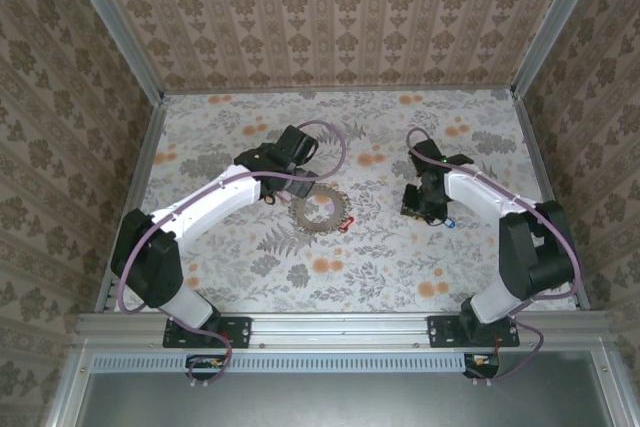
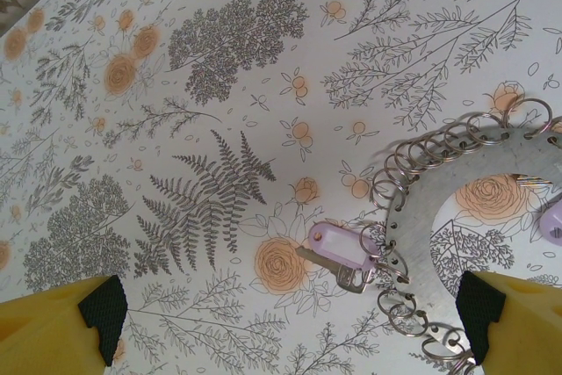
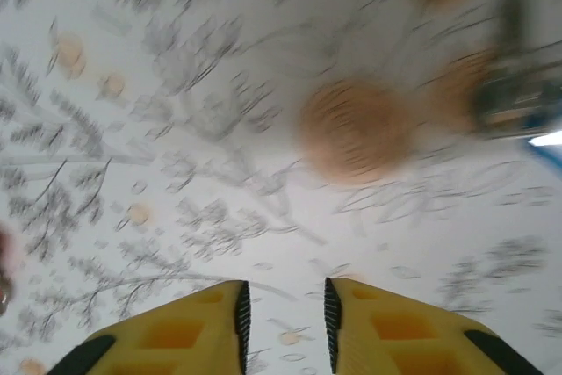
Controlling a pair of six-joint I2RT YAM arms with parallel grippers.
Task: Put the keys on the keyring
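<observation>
The keyring [image 1: 320,212] lies flat mid-table: a wide grey metal hoop [image 2: 420,217] edged with many small split rings. A key with a pale lilac tag [image 2: 344,248] hangs on one small ring at the hoop's outer edge and shows pinkish from above [image 1: 346,225]. My left gripper [image 1: 275,190] hovers just left of the hoop, its jaws wide open [image 2: 290,313] over the tagged key, nothing between them. A blue-headed key [image 1: 452,224] lies on the table beside my right gripper [image 1: 425,209]. Its fingers [image 3: 283,322] stand a little apart with only tablecloth between them; that view is blurred.
A floral cloth [image 1: 250,277] covers the table, with wallpapered walls on three sides. A second lilac tag [image 2: 553,217] shows inside the hoop at the right edge of the left wrist view. A blurred blue streak [image 3: 546,140] sits at the right edge of the right wrist view.
</observation>
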